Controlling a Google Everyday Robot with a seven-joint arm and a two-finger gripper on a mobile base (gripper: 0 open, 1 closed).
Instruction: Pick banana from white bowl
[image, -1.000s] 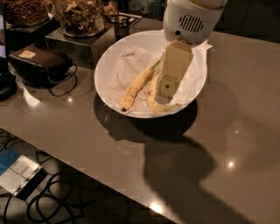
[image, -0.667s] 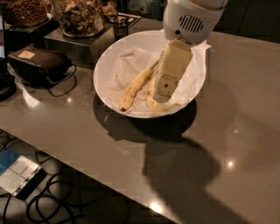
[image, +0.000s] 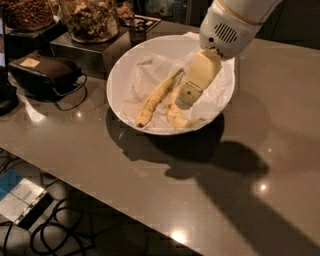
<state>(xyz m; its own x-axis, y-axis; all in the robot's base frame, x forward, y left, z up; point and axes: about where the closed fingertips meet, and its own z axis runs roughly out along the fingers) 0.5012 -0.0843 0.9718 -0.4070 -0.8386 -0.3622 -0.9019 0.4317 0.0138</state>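
The white bowl (image: 114, 82) stands on the grey table, lined with crumpled white paper. Two bananas lie in it. The banana (image: 176, 116), plump and curved with a thin hooked end, lies near the bowl's front rim. A slimmer, straighter banana (image: 156, 97) with a dark tip lies just left of it. My gripper (image: 187, 94), cream-coloured, reaches down into the bowl from the upper right. Its tip sits at the upper end of the curved banana and hides that end.
Glass jars of snacks (image: 90, 20) stand on a dark box at the back left. A dark pouch with a cable (image: 44, 72) lies left of the bowl. The table's front edge runs diagonally at the lower left, with cables on the floor (image: 45, 232) below.
The arm's wrist has shifted slightly to the right and the gripper tip sits a little lower. Both bananas and the bowl lie as before.
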